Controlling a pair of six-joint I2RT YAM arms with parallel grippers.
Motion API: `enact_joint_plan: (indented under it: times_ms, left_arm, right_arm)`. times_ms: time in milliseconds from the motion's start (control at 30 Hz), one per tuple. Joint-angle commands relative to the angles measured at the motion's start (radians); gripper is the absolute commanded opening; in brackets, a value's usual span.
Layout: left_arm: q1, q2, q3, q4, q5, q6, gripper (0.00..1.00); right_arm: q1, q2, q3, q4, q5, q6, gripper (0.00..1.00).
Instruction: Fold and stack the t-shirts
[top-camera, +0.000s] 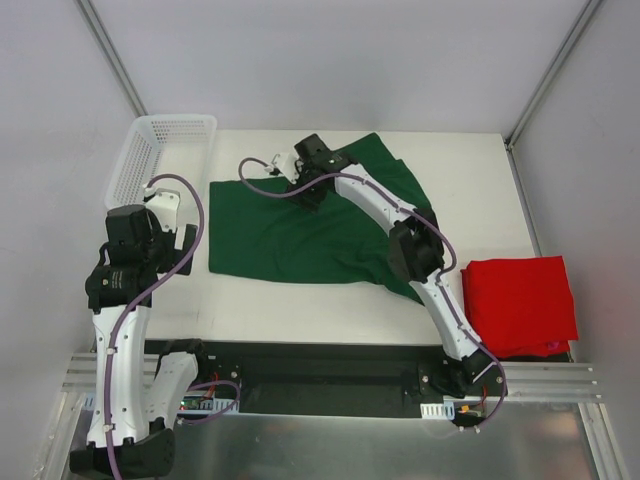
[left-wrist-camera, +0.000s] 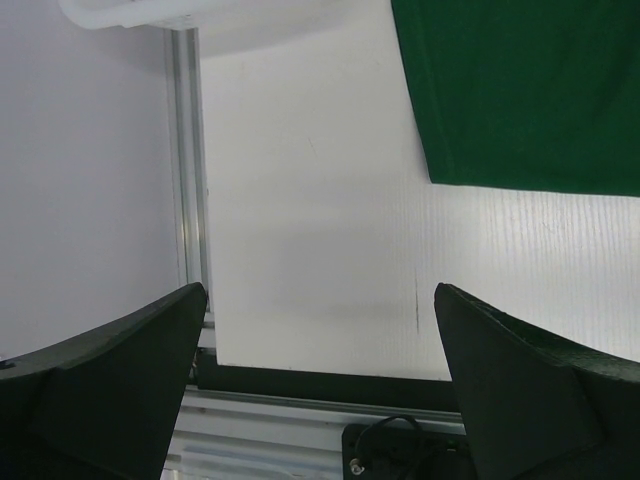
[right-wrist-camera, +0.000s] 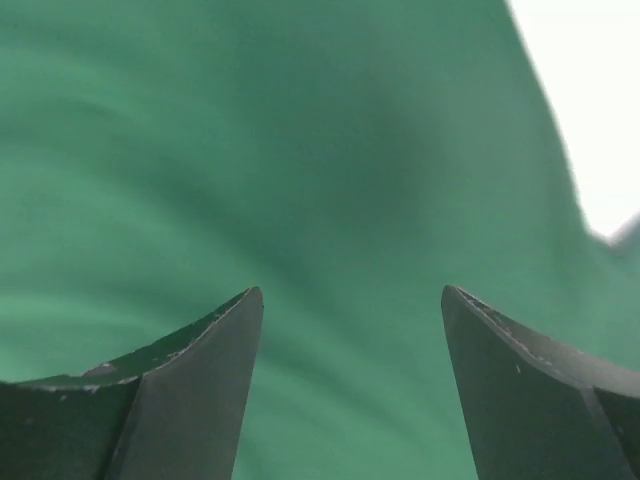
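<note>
With the green t-shirt (top-camera: 300, 235) lying loosely spread in the middle of the table (top-camera: 250, 300) and both sets of jaws standing apart and empty, you should seat your right gripper (right-wrist-camera: 350, 295) squarely on its far hem and bring the left gripper (left-wrist-camera: 320, 300) to the left edge before folding.

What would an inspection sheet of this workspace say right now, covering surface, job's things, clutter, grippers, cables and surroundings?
Surface: white table.
Job's things: green t-shirt spread mid-table, uneven on its right side; red t-shirt folded at the near right corner.
Clutter: white mesh basket at the far left corner.
Grippers: left gripper open above bare table; right gripper open over the green t-shirt, nothing between its jaws.
Cables: purple cable looping along each arm.
Surroundings: white walls, metal rail at the near edge.
</note>
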Motion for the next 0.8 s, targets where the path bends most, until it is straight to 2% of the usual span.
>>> enact_joint_plan:
  times_ms: [0,167,500,633,767]
  left_arm:
    - [0.006,-0.018,-0.01,-0.007,0.029,-0.019,0.99]
    - [0.005,-0.004,-0.011,-0.009,0.046,-0.033,0.99]
    - [0.005,-0.01,-0.026,-0.015,0.077,-0.054,0.99]
    - [0.005,-0.016,-0.036,-0.015,0.09,-0.062,0.99]
    - [0.005,-0.016,-0.043,-0.017,0.103,-0.07,0.99]
  right_arm:
    - [-0.03,0.032,-0.007,0.061,0.227,-0.137,0.75]
    - [-0.047,0.043,-0.074,0.133,0.319,-0.243,0.76]
    - [-0.053,0.124,-0.097,0.283,0.534,-0.477,0.76]
    - [-0.062,0.146,-0.155,0.449,0.618,-0.635,0.76]
    - [-0.09,0.207,-0.064,0.46,0.658,-0.689,0.76]
